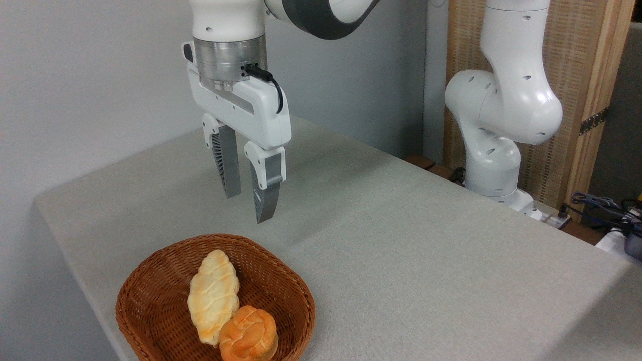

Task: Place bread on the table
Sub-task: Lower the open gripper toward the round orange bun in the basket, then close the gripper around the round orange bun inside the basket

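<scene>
In the wicker basket (150,296) at table's (426,260) 7 o'clock edge, bread (249,335) sits untouched beside 1 pale loaf (213,296), gripper (246,205) hangs empty w/ fingers apart at basket's 12 o'clock, so 0 steps done: reach, grab, lift, place all left.

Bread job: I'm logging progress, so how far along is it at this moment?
Nothing looks done yet: the round bun sits in the wicker basket, touching the pale ridged loaf. In hand: nothing; the gripper hangs open and empty above the table, behind the basket. Left: descend, grasp the bun, lift it, set it on the cloth.
</scene>
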Controlling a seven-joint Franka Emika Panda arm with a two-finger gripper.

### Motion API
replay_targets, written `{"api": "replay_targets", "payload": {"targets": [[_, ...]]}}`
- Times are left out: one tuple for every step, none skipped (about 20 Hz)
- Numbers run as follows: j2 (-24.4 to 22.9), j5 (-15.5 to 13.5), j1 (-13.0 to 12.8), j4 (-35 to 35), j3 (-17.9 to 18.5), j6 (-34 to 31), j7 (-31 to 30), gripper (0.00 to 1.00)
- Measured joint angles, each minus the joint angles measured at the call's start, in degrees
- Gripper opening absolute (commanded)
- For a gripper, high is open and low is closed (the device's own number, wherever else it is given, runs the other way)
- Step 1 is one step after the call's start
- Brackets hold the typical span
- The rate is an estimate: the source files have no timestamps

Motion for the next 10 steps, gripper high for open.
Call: {"api": "replay_targets", "payload": {"targets": [[0.26,0.00,0.03,0.00,0.47,1.03,0.83,1.00],[0.65,0.00,0.04,0.00,0.89,2.06,1.90,1.00],[1.15,0.00,0.07,0.00,1.14,2.95,3.04,1.00],[1.73,0.00,0.11,0.00,1.28,3.86,4.04,1.00],[2.40,0.00,0.12,0.00,1.54,5.10,4.64,1.00],[3.02,0.00,0.12,-0.01,1.94,6.45,5.02,1.00],[3.66,0.00,0.13,-0.01,2.49,7.93,5.35,1.00],[4.26,0.00,0.17,-0.01,3.04,9.25,5.85,1.00],[4.75,0.00,0.20,-0.01,3.53,10.18,6.32,1.00],[5.26,0.00,0.22,-0.01,4.09,11.02,7.20,1.00]]}}
